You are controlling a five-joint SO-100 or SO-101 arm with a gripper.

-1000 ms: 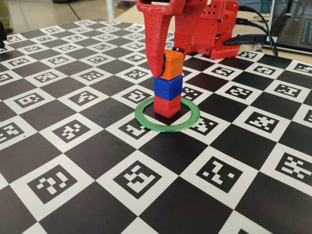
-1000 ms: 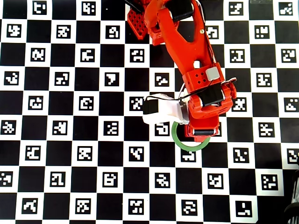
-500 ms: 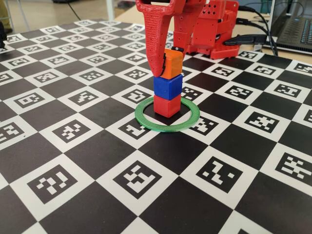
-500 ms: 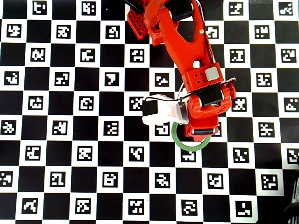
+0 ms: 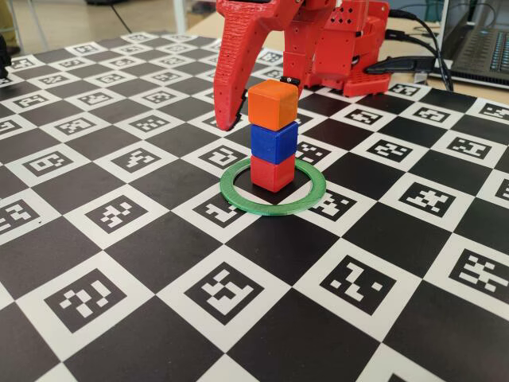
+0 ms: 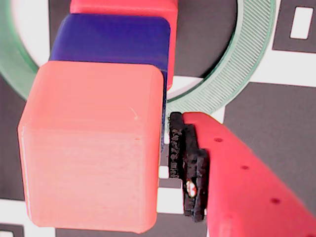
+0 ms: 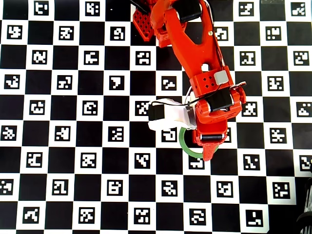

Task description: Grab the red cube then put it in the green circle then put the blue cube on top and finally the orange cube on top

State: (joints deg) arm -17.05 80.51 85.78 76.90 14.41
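Observation:
Inside the green circle (image 5: 306,199) stands a stack: the red cube (image 5: 272,173) at the bottom, the blue cube (image 5: 274,142) on it, the orange cube (image 5: 273,104) on top. My gripper (image 5: 258,107) is open around the orange cube, its left finger (image 5: 227,79) swung clear of it. In the wrist view the orange cube (image 6: 94,148) fills the left, with the blue cube (image 6: 113,44), red cube (image 6: 123,6) and green circle (image 6: 247,74) beyond. The padded finger (image 6: 237,168) sits just apart from it. From overhead the gripper (image 7: 207,144) hides the cubes; only part of the green circle (image 7: 186,146) shows.
The stack stands on a black-and-white marker checkerboard (image 5: 159,263). The arm's red base (image 5: 350,48) sits at the back, with a laptop (image 5: 477,48) and cables behind it at the right. A white camera module (image 7: 168,116) juts left from the wrist.
The jaws have opened: the left finger swung away from the orange cube, which now rests free on the blue cube. The stack has not shifted.

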